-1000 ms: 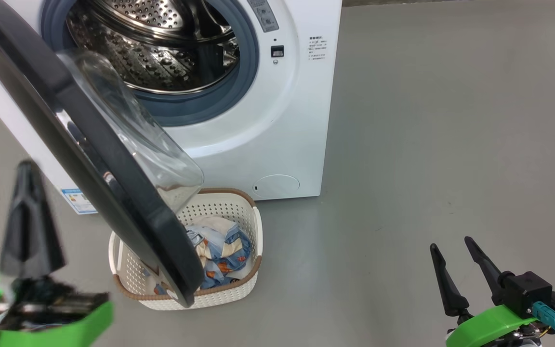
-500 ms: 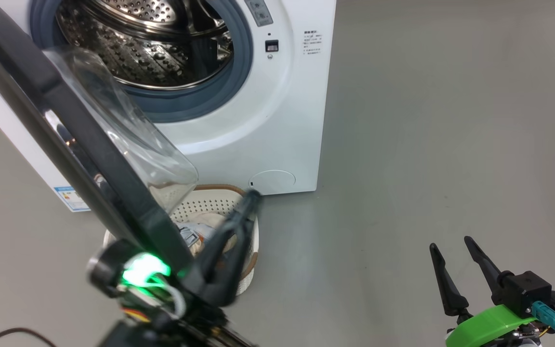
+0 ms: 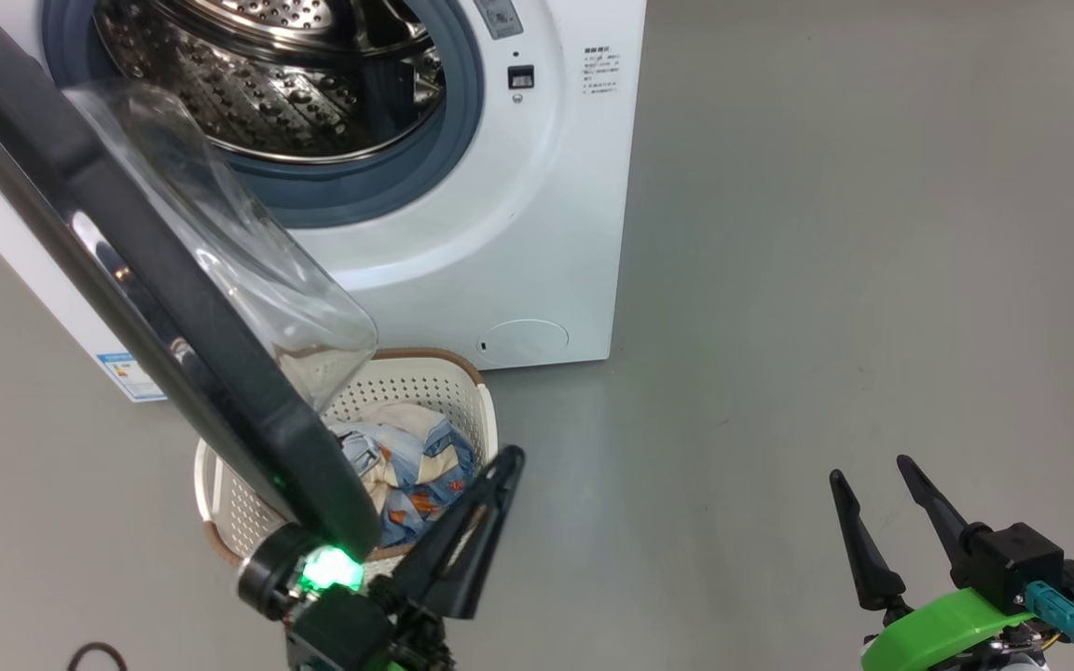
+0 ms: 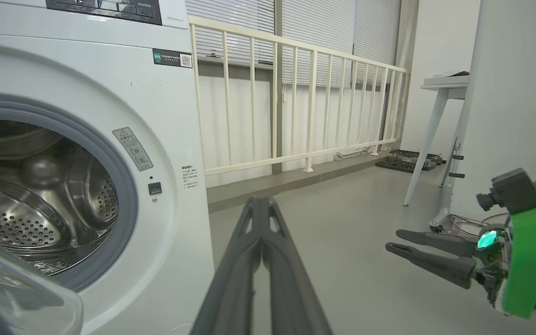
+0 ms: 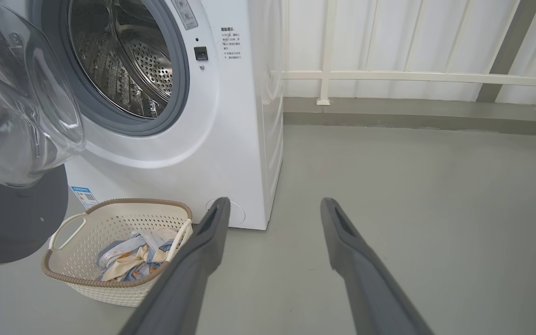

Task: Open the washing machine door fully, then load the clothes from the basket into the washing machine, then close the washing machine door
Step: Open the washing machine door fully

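Door not yet fully open
The washing machine door (image 3: 155, 280) overhangs the basket (image 3: 481, 401) of clothes (image 3: 416, 466), at 6 o'clock of the washing machine (image 3: 518, 233). The left gripper (image 3: 500, 471), clenched and empty beside the door's rim, should push it steadily toward 9 o'clock. The right gripper (image 3: 870, 469) sits released at 4 o'clock.

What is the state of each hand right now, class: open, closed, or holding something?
Left hand: closed, fingers pressed together, holding nothing.
Right hand: open, holding nothing.

Grey floor (image 3: 826, 233), white railing (image 4: 296, 102), white table (image 4: 445, 87)
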### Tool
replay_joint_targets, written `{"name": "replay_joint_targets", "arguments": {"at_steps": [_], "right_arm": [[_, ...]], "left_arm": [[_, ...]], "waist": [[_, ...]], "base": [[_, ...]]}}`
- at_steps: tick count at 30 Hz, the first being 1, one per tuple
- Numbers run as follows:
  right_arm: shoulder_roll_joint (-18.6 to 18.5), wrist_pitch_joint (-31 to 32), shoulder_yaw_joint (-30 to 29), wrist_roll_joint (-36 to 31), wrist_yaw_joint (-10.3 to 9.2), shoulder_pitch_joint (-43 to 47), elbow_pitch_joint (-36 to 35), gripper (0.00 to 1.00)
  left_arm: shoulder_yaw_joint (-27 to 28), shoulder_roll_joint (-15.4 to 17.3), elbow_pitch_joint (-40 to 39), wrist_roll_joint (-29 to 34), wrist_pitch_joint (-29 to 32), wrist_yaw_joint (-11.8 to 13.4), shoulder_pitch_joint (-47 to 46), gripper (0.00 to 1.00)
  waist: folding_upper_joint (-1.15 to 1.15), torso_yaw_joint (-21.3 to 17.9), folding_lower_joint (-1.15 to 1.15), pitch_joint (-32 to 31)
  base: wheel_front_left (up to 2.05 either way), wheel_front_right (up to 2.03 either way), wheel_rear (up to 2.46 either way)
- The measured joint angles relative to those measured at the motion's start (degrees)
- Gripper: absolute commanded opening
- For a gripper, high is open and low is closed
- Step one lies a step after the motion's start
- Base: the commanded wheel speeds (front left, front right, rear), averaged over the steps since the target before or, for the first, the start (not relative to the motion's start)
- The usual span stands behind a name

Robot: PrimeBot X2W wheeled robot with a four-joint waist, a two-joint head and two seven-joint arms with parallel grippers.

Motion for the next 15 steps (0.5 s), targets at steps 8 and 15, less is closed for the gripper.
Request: {"name": "replay_joint_targets", "arguments": {"at_steps": [8,15], "right_arm": [[0.0,0.0,0.1,0.1,0.00,0.0,0.0,1.00],[0.1,0.0,0.4,0.3,0.00,-0.8,0.1,1.00]], "left_arm": [[3.0,-1.3,4.9,0.3,0.0,0.0,0.7,0.00],[7.0,-1.9,9.6,0.2,0.0,0.0,0.9,0.00]], "waist": [[0.00,0.0,0.00,0.1],[0.00,-0.4,0.00,0.2]], "base": [[0.00,0.00,0.00],[0.00,0.00,0.00]]}}
